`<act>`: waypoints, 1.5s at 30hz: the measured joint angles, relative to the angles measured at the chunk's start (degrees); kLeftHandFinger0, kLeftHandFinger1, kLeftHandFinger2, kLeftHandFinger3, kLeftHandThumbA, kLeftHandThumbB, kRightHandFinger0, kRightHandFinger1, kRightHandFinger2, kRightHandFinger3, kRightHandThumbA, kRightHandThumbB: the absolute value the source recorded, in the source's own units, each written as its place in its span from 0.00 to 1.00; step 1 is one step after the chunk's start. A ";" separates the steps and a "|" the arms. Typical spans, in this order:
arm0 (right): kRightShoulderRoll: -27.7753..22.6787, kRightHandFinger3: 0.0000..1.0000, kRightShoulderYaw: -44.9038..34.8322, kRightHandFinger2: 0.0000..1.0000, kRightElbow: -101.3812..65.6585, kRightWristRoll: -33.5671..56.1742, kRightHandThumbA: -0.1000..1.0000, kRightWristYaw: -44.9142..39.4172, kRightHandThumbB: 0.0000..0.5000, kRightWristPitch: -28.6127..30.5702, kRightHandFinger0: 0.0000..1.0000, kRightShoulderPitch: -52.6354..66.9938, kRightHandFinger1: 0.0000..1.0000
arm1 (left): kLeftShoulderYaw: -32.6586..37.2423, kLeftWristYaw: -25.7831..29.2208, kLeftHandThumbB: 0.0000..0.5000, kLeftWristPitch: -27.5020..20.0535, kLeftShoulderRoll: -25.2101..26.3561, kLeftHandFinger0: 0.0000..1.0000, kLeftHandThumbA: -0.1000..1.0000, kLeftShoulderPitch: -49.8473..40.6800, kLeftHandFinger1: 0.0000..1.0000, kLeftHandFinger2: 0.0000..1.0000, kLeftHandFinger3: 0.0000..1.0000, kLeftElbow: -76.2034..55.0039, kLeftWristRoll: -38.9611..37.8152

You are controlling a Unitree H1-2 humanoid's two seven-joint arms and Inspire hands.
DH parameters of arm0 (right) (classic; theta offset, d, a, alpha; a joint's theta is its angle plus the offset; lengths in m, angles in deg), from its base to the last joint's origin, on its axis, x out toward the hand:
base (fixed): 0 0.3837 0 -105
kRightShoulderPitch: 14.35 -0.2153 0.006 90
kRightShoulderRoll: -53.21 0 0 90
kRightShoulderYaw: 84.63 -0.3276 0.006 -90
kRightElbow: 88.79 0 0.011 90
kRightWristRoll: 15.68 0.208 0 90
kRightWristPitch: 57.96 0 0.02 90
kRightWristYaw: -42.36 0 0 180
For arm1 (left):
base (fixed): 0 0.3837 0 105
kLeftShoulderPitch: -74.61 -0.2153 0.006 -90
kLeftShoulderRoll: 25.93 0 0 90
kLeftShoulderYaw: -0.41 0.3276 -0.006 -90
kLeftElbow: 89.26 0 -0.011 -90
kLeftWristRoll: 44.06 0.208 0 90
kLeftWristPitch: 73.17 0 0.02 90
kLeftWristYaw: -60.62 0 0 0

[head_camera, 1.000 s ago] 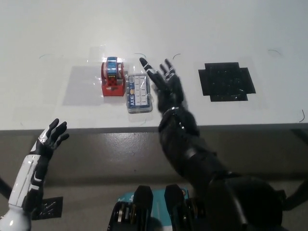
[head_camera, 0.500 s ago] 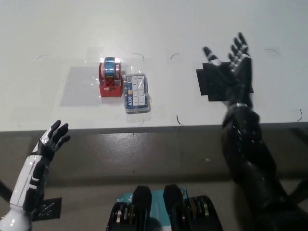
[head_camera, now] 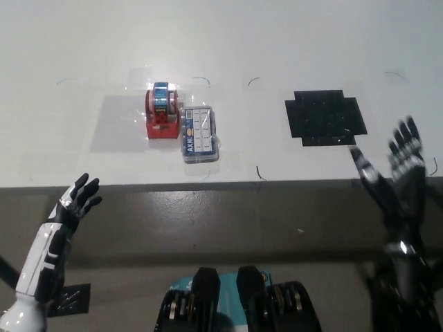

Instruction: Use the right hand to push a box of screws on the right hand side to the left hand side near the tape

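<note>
White table (head_camera: 277, 41) carries the black mat (head_camera: 325, 117), then the red tape (head_camera: 163, 112). My box of screws (head_camera: 200, 133) lies touching the tape's right side, long axis running away from me. Well right of it, my right hand (head_camera: 398, 173) hangs spread, holding nothing; my left hand (head_camera: 75, 200) rests spread below the tape.

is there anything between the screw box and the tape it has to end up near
Nothing visible. The box of screws already sits right beside the red tape dispenser, on its right, with no object between them. The right hand is open at the table's right edge, and the left hand rests open at lower left.
</note>
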 measured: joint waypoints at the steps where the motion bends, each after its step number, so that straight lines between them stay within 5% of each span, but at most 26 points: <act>1: -1.03 1.00 0.48 1.00 -2.74 -0.34 1.00 -0.44 0.60 0.01 1.00 3.29 1.00 | -0.01 0.00 0.26 0.07 0.00 1.00 1.00 0.36 1.00 1.00 1.00 0.30 0.00; 5: -5.01 1.00 2.91 1.00 -10.48 -1.65 1.00 -2.81 0.58 0.21 1.00 12.67 1.00 | -0.19 0.00 0.26 0.40 0.17 1.00 1.00 2.17 1.00 1.00 1.00 1.54 0.08; 9: -9.02 1.00 5.75 1.00 -13.67 -2.91 1.00 -6.47 0.66 0.74 1.00 19.33 1.00 | -0.47 0.01 0.20 0.71 0.52 1.00 0.99 4.28 1.00 1.00 1.00 2.58 0.12; 17: -9.03 1.00 6.97 1.00 -6.83 -2.27 1.00 -11.46 0.80 1.40 1.00 19.41 1.00 | -0.92 0.08 0.19 0.09 0.45 1.00 1.00 4.41 1.00 1.00 1.00 7.67 0.68; 19: -8.10 1.00 6.75 1.00 -5.04 -1.67 1.00 -12.25 0.80 1.49 1.00 19.12 1.00 | -1.19 0.12 0.19 -0.28 0.46 1.00 1.00 4.32 1.00 1.00 1.00 9.20 0.78; 24: -4.81 1.00 5.12 1.00 -0.65 0.68 0.93 -14.80 0.59 1.68 1.00 18.30 1.00 | -2.68 0.34 0.18 -1.35 0.49 1.00 0.99 4.27 1.00 1.00 1.00 13.72 1.51; 35: -3.84 1.00 -0.54 1.00 0.46 2.39 1.00 -18.46 0.62 1.92 1.00 15.31 1.00 | -2.95 0.37 0.12 -1.42 0.44 1.00 1.00 3.47 1.00 1.00 1.00 13.84 2.59; 38: -4.21 1.00 -1.28 1.00 0.80 1.11 0.98 -18.46 0.67 1.99 1.00 13.30 1.00 | -2.96 0.37 0.13 -1.47 0.43 1.00 0.99 2.82 1.00 1.00 1.00 13.90 2.88; 43: -4.24 1.00 -1.32 1.00 3.42 -0.87 0.90 -18.38 0.57 2.08 1.00 11.92 1.00 | -3.08 0.37 0.10 -1.48 0.43 1.00 0.99 1.49 1.00 1.00 1.00 14.30 2.90; 45: -3.92 1.00 -1.43 1.00 4.00 -1.13 0.94 -18.40 0.63 2.08 1.00 11.92 1.00 | -3.28 0.39 0.12 -1.62 0.44 1.00 0.99 1.36 1.00 1.00 1.00 14.87 2.94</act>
